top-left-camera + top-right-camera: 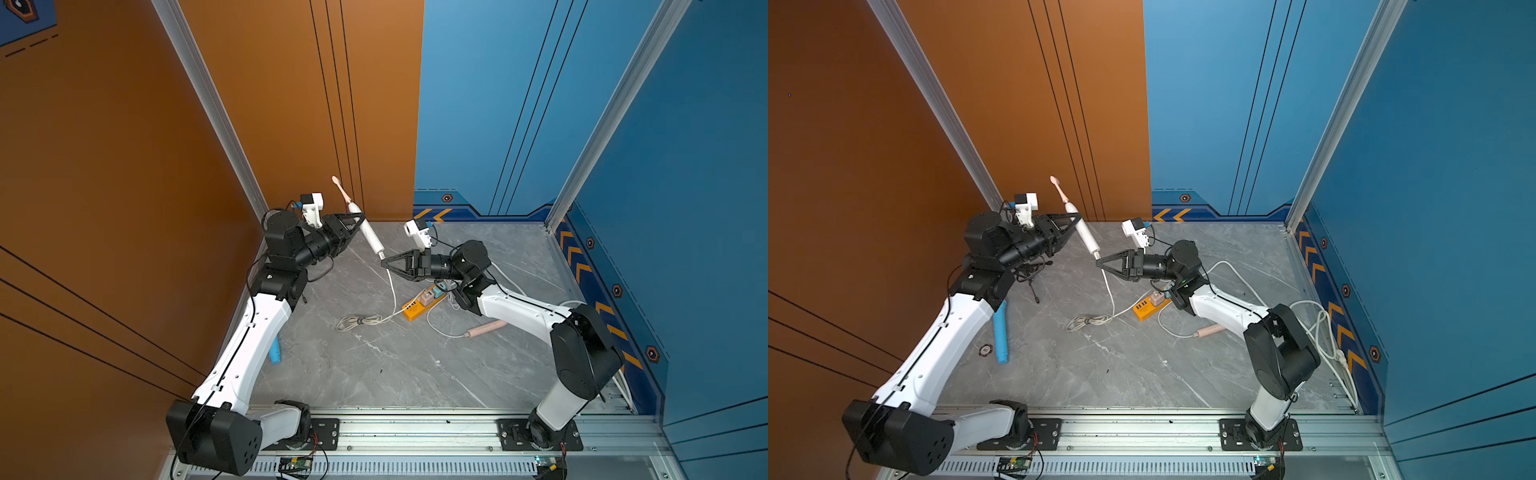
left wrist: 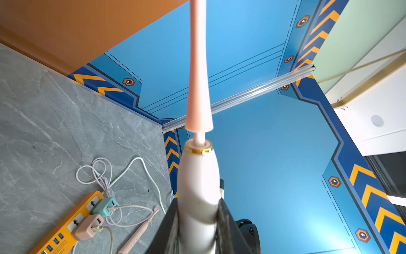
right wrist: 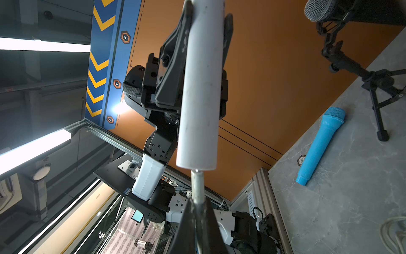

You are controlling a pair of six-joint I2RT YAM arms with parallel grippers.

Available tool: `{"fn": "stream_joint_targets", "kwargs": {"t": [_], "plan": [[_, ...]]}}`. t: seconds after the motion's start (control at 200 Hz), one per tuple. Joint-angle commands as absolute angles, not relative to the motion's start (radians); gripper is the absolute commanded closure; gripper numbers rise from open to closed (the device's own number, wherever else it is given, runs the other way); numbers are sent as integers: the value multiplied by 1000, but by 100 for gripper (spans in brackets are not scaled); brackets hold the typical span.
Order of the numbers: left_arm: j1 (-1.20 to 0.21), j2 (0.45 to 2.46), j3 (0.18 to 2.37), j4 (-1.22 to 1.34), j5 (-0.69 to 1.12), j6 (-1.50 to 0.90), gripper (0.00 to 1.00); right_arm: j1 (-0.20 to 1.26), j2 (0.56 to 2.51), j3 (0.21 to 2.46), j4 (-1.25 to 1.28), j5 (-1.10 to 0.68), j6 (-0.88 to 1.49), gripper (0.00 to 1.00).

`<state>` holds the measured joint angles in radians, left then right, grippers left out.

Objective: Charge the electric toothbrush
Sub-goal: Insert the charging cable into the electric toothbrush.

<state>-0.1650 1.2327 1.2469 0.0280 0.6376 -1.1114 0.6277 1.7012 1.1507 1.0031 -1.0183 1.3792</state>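
A white electric toothbrush [image 1: 368, 232] [image 1: 1086, 237] with a pink head hangs tilted in the air, head up toward the orange wall. My left gripper [image 1: 360, 217] [image 1: 1076, 217] [image 2: 197, 204] is shut on its upper handle [image 2: 198, 176]. My right gripper [image 1: 384, 262] [image 1: 1098, 262] [image 3: 198, 202] is shut on the metal plug [image 3: 196, 187] of a white charging cable [image 1: 392, 291] [image 1: 1111, 295]. The plug's tip meets the bottom end of the handle [image 3: 200, 88]; how deep it sits I cannot tell.
The cable runs down to a coil [image 1: 357, 322] and an orange power strip [image 1: 422, 305] [image 2: 61, 231] with teal and pink adapters. A pink toothbrush [image 1: 486, 328] [image 2: 138, 233] lies near it. A blue microphone [image 1: 1000, 332] [image 3: 318, 149] and a black stand [image 3: 362, 72] sit at the left.
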Motion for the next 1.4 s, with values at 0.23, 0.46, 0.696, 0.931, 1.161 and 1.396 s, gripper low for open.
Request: {"fn": "stream_joint_targets", "kwargs": {"t": [0.23,0.46,0.696,0.931,1.161,1.396], "plan": [[-211,1198,1350,-124,791,-973,100,596,1686,1104,1063,-937,1397,100],[-286,1230,1339,-133,815,-954,100,616,1678,1161,1104,-978,1369,100],[-377,1224,1300,-226,783,-878,100,572,1627,1158,1071,-806,1313,100],[-387,1192,1244,-240,798,-843,100,561,1693,1208,1228,-778,1447,100],[-393,1233,1277,-359,809,-754,100,578,1651,1202,1018,-845,1277,100],[-291,1242,1327,-372,679,-762,100,582,1560,1134,611,-844,1039,80]]}}
